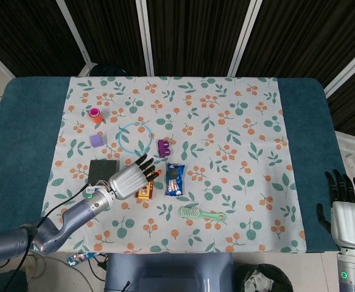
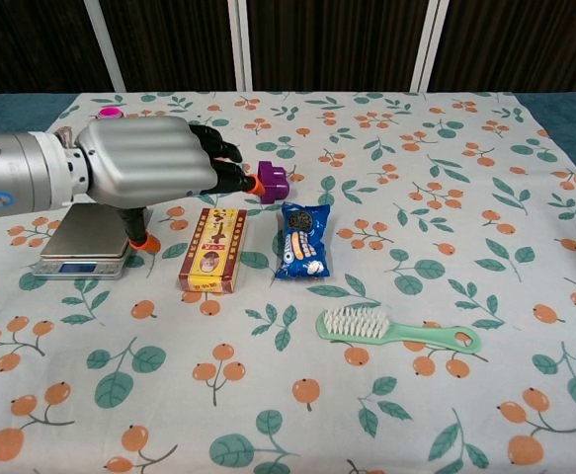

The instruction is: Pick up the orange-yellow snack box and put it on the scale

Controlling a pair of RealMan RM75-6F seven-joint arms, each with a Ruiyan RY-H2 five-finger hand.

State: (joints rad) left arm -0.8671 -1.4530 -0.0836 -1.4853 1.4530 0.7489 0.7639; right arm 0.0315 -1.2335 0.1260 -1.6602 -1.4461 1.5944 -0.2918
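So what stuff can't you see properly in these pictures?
- Orange-yellow snack box: head view, the left hand covers most of it.
- Flat silver scale: chest view, the left hand hides part of it; its display is too small to read.
- Light blue ring: chest view, hidden behind the left hand.
- Right hand: head view only, at the edge; its palm side is hidden.

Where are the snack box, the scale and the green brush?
snack box (image 2: 211,251): chest view, middle of its printed top face.
scale (image 2: 85,234): chest view, bare steel platform, left of the thumb.
green brush (image 2: 355,323): chest view, on the white bristles of its head.
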